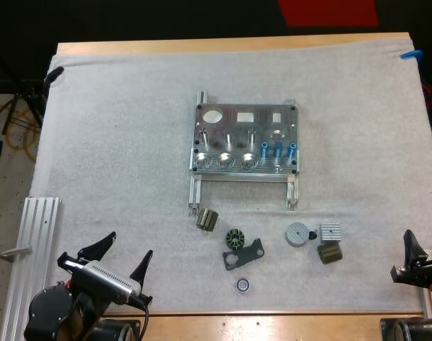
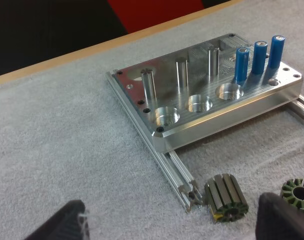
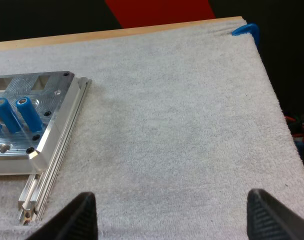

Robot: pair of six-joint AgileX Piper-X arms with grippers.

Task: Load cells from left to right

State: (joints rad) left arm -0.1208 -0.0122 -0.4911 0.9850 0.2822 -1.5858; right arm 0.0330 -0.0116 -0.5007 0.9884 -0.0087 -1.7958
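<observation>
Blue cylindrical cells [image 1: 278,148], three standing upright at the right end of the machined aluminium fixture plate [image 1: 234,122], lie forward and left of the right gripper [image 3: 172,207], probably the nearer arm, while it and the left gripper [image 1: 132,244] both gape wide, holding nothing.

No legible txt, labels or nos. anywhere. Top of metal fixture [image 1: 244,122] looks unmarked. The small dark parts [image 1: 208,219] are possibly stamped, too tiny to tell.

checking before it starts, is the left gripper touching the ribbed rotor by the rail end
Apart. The high view shows bare mat between the open left gripper and the rotor.
</observation>
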